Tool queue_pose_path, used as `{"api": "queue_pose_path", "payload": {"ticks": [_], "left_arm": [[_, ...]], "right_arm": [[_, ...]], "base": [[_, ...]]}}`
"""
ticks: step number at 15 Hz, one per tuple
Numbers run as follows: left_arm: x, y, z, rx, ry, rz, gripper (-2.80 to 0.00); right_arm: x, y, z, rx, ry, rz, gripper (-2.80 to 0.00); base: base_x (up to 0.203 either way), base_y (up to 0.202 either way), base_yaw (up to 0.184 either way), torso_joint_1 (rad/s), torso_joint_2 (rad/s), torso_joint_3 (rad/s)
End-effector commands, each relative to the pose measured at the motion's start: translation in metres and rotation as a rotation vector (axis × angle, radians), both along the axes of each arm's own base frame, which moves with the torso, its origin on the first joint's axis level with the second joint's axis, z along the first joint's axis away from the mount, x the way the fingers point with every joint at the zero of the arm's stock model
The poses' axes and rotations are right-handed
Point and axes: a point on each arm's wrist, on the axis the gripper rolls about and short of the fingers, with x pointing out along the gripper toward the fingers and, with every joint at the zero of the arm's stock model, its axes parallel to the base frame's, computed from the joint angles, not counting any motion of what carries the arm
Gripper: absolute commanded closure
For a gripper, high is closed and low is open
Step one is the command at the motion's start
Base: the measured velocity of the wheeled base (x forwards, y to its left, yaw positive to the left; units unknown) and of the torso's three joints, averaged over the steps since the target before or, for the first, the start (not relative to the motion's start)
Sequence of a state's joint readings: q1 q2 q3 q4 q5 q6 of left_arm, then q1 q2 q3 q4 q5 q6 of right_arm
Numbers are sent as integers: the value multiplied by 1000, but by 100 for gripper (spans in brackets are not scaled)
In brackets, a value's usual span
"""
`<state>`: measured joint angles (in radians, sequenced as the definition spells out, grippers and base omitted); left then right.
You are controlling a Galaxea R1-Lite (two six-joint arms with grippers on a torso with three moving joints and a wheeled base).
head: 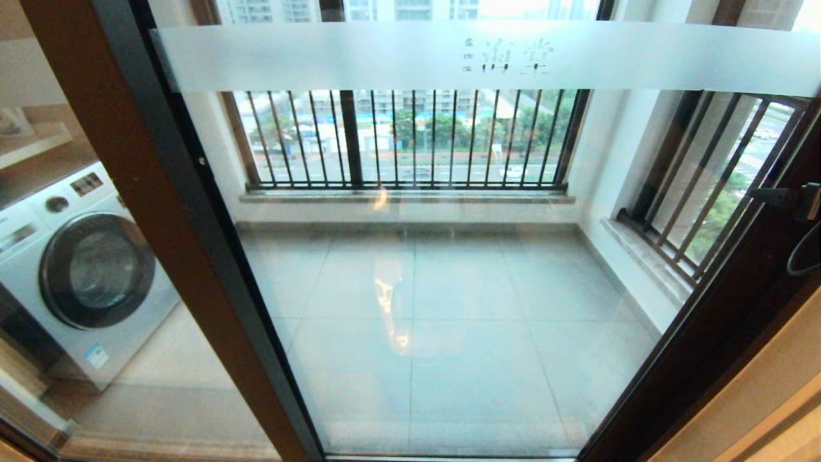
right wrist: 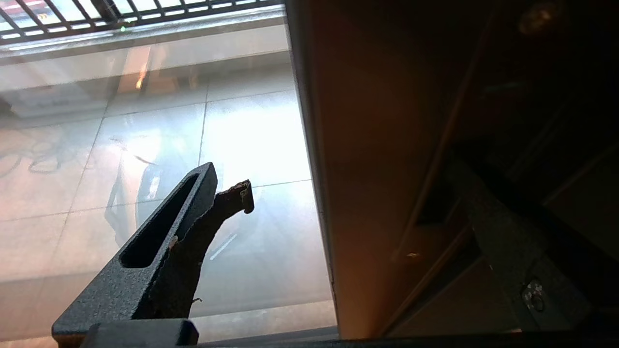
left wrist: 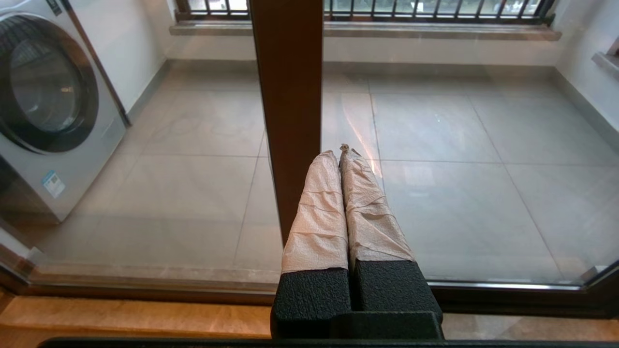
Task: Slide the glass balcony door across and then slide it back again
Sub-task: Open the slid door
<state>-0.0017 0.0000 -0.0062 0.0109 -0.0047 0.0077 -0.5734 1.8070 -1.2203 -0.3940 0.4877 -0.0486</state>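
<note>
The glass balcony door [head: 449, 289] fills the head view, with its frosted band [head: 385, 58] of characters across the top. My right gripper [head: 795, 199] sits at the door's dark right stile [head: 725, 308]. In the right wrist view that gripper [right wrist: 346, 179] is open. One finger [right wrist: 193, 208] is over the glass, the other finger [right wrist: 503, 241] is beyond the brown stile [right wrist: 377, 193], beside a dark handle slot [right wrist: 433, 210]. My left gripper [left wrist: 338, 152] is shut on nothing, its taped fingers pointing at a brown upright stile [left wrist: 290, 96]. It is out of the head view.
A white washing machine [head: 83, 269] stands on the balcony at the left, behind a plain pane [head: 128, 385]. Black-barred railings [head: 410, 138] close the far side, and more railings [head: 712, 179] the right. A wooden sill [left wrist: 121, 314] runs along the door's bottom track.
</note>
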Motion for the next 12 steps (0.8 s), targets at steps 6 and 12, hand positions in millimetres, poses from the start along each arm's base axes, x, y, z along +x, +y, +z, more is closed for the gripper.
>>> {"api": "queue_pose_path", "payload": {"ticks": [6, 12], "left_arm": [[0, 0, 0, 0, -2, 0, 0], [0, 0, 0, 0, 0, -1, 0]], "right_arm": [[1, -2, -5, 7, 12, 1, -280], [8, -7, -17, 24, 40, 2, -280]], "base": [[0, 0, 0, 0, 0, 0], [0, 0, 0, 0, 0, 0]]}}
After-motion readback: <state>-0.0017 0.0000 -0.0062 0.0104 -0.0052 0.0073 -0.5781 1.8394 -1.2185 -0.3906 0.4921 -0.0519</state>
